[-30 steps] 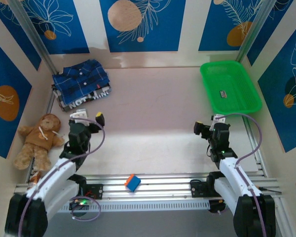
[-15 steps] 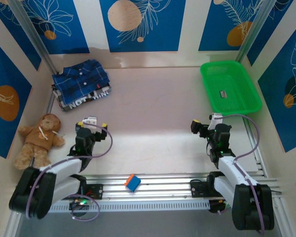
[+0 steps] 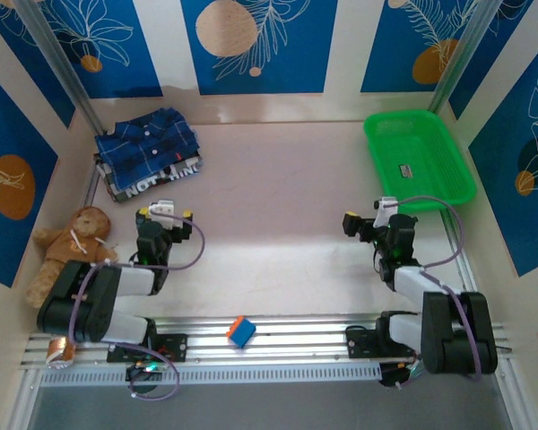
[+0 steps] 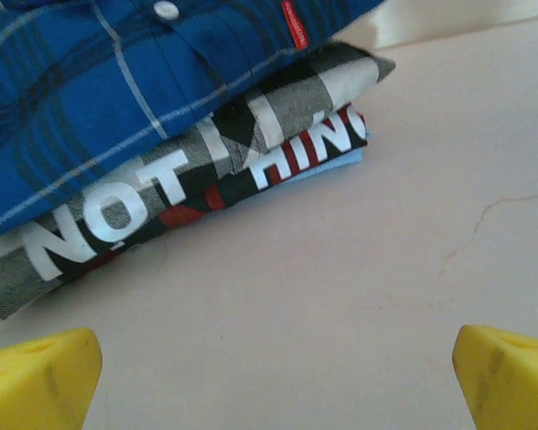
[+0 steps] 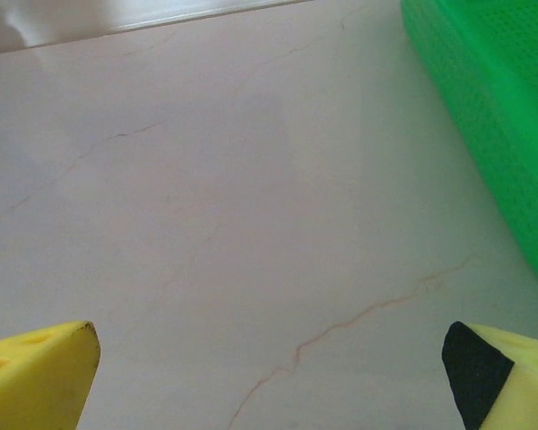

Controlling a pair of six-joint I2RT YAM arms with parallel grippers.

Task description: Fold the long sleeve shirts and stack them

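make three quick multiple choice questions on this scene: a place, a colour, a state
1. Where is the shirt stack? A in a basket; B far left corner of the table; C between the arms.
2. Which shirt lies on top? A blue plaid; B plain white; C red striped.
3. The left hand is? A shut on a sleeve; B shut, empty; C open, empty.

B: it sits far left in the top view. A: blue plaid covers the checked shirt. C: yellow fingertips stand wide apart.

Pale table (image 3: 278, 197) carries shirt stack (image 3: 148, 161), green basket (image 3: 408, 115), teddy bear (image 3: 72, 246).
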